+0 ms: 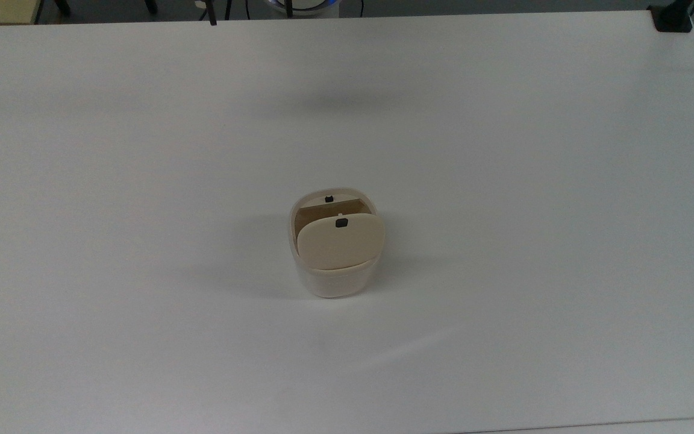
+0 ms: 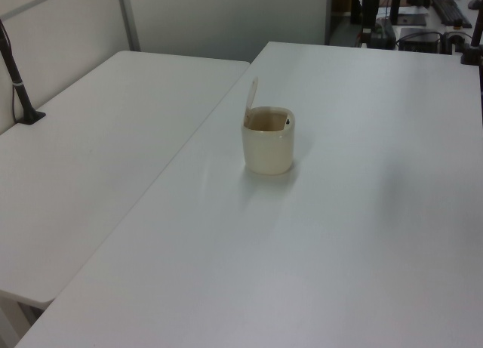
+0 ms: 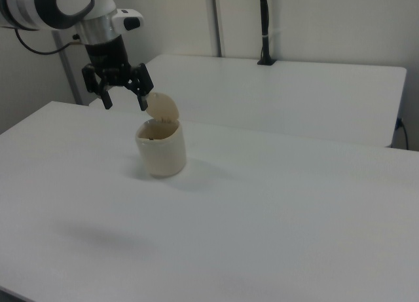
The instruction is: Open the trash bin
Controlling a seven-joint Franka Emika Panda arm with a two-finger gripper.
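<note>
Nearest in the top view is a broad stretch of bare white bench [image 1: 142, 337], and nothing lies on it between the front edge and the trash bin [image 1: 335, 274]. The bin stands upright near the middle of the bench, well apart from every edge. Its lid [image 1: 340, 243] is already swung up on its hinge and stands close to vertical on the near side of the rim, so the mouth faces up and the brownish inside shows. A small black button [image 1: 341, 223] sits near the free top edge of the lid. Judging by that, the bin is open and little or nothing remains to be done.

Farther off, the gripper [image 3: 122, 94] hangs in the air above the bench's far edge, its two fingers spread wide with nothing between them. In the top view the fingertips just peek in at the upper edge, toward the top view's left of the bin. So the bin lies from the gripper toward the near side of the bench and lower down, with open air between them.

Room for moving is generous all around. A second white table [image 2: 98, 159] stands beside the bench on the left view's left.
</note>
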